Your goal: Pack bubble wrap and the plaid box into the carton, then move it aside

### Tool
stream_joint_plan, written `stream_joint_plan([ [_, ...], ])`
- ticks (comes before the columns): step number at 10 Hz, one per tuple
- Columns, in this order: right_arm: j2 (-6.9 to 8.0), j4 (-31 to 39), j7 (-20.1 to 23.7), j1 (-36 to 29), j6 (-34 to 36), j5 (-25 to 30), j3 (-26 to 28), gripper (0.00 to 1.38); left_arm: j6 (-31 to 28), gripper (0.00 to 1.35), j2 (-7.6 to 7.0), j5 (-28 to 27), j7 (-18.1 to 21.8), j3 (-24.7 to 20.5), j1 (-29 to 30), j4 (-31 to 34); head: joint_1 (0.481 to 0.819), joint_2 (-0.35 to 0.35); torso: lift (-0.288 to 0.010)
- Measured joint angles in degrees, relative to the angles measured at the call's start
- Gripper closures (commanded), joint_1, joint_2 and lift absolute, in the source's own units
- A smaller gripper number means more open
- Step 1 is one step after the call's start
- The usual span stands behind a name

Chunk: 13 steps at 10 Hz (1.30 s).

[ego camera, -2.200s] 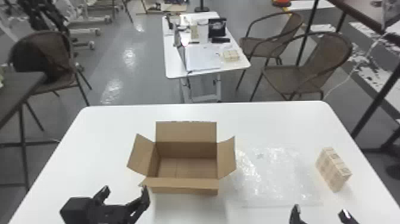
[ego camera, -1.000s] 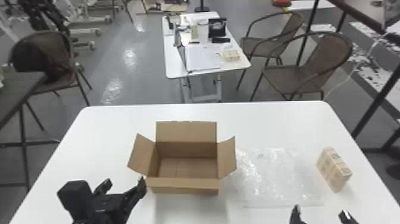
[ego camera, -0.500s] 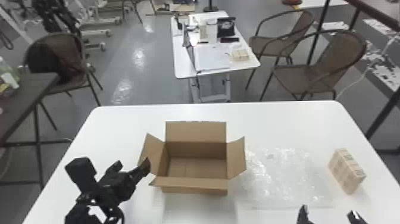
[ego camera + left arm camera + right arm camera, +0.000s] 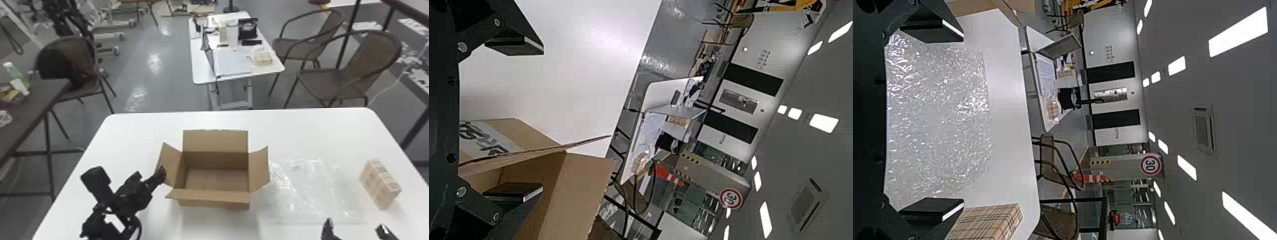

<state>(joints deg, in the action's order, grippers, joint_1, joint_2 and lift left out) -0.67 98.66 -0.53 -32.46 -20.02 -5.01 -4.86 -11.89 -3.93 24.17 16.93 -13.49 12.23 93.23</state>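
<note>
Your left gripper (image 4: 150, 175) beside the carton (image 4: 217, 199), right gripper (image 4: 355, 223), each with jaws apart, bubble wrap (image 4: 314, 191) and plaid box (image 4: 378, 185) at carton's three o'clock, white table (image 4: 303, 134), grey floor (image 4: 153, 92).

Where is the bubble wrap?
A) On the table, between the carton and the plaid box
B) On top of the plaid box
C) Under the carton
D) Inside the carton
A: the bubble wrap lies spread on the table, with the carton on its left and the plaid box on its right.

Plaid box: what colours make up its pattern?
Tan, with dark and reddish crossing lines; clearest in the right wrist view.
</note>
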Motion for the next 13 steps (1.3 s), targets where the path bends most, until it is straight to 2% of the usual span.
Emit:
stream_joint_plan([
  [1,-0.03,0.0,0.0,0.2,0.1,0.0,-0.1,0.12,0.3,0.54,-0.23,0.1,0.3,0.4,-0.8,-1.1,0.695,0.143,-0.027],
  [2,-0.03,-0.1,0.0,0.3,0.1,0.1,-0.2,0.12,0.9,0.59,-0.35,0.5,0.7,0.8,-1.7,-2.4,0.695,0.138,-0.027],
  [3,-0.03,-0.1,0.0,0.4,0.2,0.2,-0.2,0.13,1.7,0.77,-0.38,1.3,1.1,1.3,-2.5,-3.7,0.695,0.131,-0.027],
  [4,-0.03,-0.1,0.0,0.5,0.4,0.4,-0.3,0.13,2.1,1.08,-0.38,2.0,1.4,1.8,-3.1,-4.8,0.695,0.128,-0.027],
  [5,-0.03,0.0,0.0,0.5,0.7,0.6,-0.3,0.13,2.1,1.21,-0.43,2.4,1.5,2.1,-3.3,-5.3,0.695,0.124,-0.027],
  [10,-0.03,0.7,-0.1,0.8,2.2,0.3,-0.2,0.13,4.1,1.21,-0.18,-0.6,0.9,3.9,-3.6,-5.1,0.695,0.107,-0.027],
  [13,-0.01,6.7,-2.9,2.3,15.1,-0.5,1.0,0.13,4.6,1.21,0.16,-0.2,0.8,4.1,-3.3,-4.8,0.695,0.081,-0.027],
])
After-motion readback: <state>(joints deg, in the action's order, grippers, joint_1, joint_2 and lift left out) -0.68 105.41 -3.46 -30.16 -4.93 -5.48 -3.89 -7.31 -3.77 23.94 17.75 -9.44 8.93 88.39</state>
